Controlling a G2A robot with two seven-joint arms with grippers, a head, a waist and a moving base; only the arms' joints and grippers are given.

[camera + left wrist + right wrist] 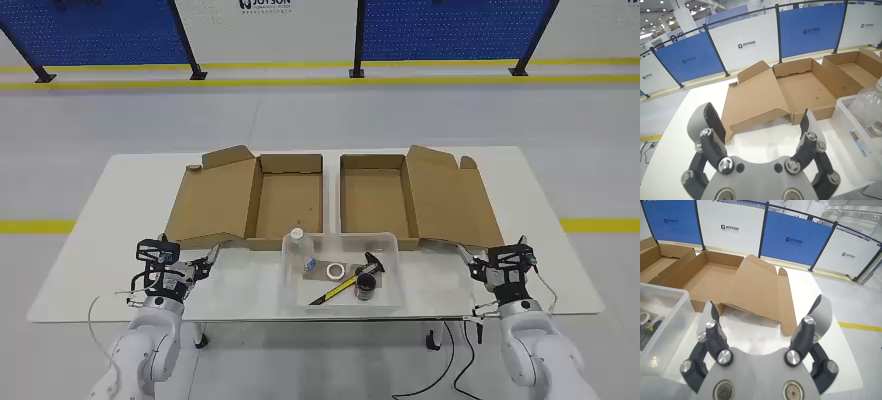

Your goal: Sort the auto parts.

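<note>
While the jaws of my left gripper (pixel 757 113) and right gripper (pixel 763 306) stand wide apart, the clear plastic bin (pixel 340 237) sits between them, holding a clear plastic bottle (pixel 298 248), white ring (pixel 335 270), yellow-handled tool (pixel 338 288) and small black cylinder (pixel 366 283). An open brown cardboard box (pixel 802 89) lies ahead of my left jaws, a second cardboard box (pixel 713 275) ahead of my right.

**White counter inside a fenced floor**

A white counter (pixel 110 240) fills the middle of the top view. Across the top of the frame, blue perforated panels (pixel 90 30) and a white panel (pixel 270 35) stand on black posts (pixel 186 40). Yellow lines (pixel 300 83) cross the grey floor (pixel 320 115) below them. A power strip (pixel 653 144) with a black cable lies on the floor beside the counter.
</note>
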